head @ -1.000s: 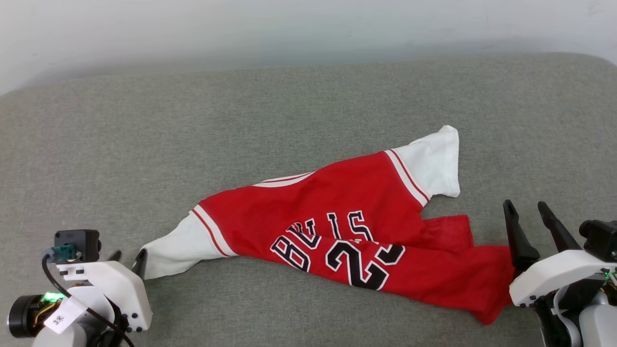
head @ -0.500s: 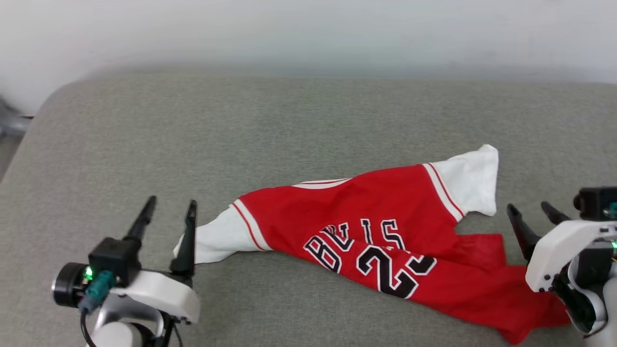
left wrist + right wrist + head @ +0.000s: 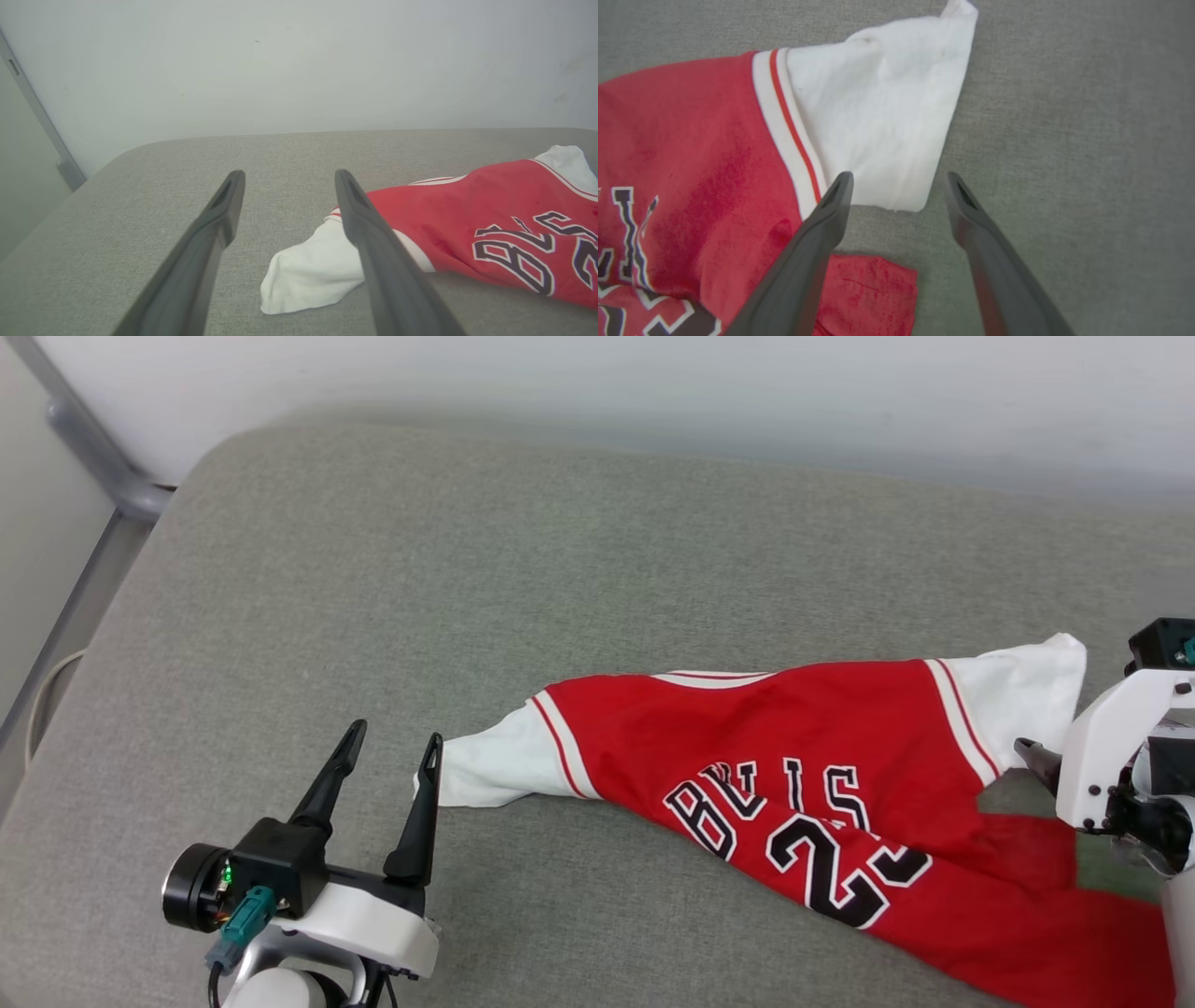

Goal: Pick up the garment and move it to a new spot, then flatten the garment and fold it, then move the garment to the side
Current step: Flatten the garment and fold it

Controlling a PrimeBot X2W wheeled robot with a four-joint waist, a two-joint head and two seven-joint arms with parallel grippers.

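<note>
A grey fabric cushion [image 3: 467, 569] is seen before a pale wall [image 3: 653, 383]. The left tool [image 3: 396, 733] is held with its fingers spread wide and nothing between them. Its inner finger is just beside the cuff of one white sleeve [image 3: 485, 773]; contact cannot be judged. The right tool [image 3: 900, 175] is likewise spread and empty, above the lower corner of the other white sleeve [image 3: 878, 107]. Between the two, the garment [image 3: 747, 737] is laid crumpled on the cushion. It is a red jersey-style shirt with white-and-red striped trim at each shoulder seam, and its lower part is folded over itself. The black, white-outlined lettering [image 3: 803, 831] is creased: B, U, L and S can be read, with 2 and a partly hidden 3 below.
</note>
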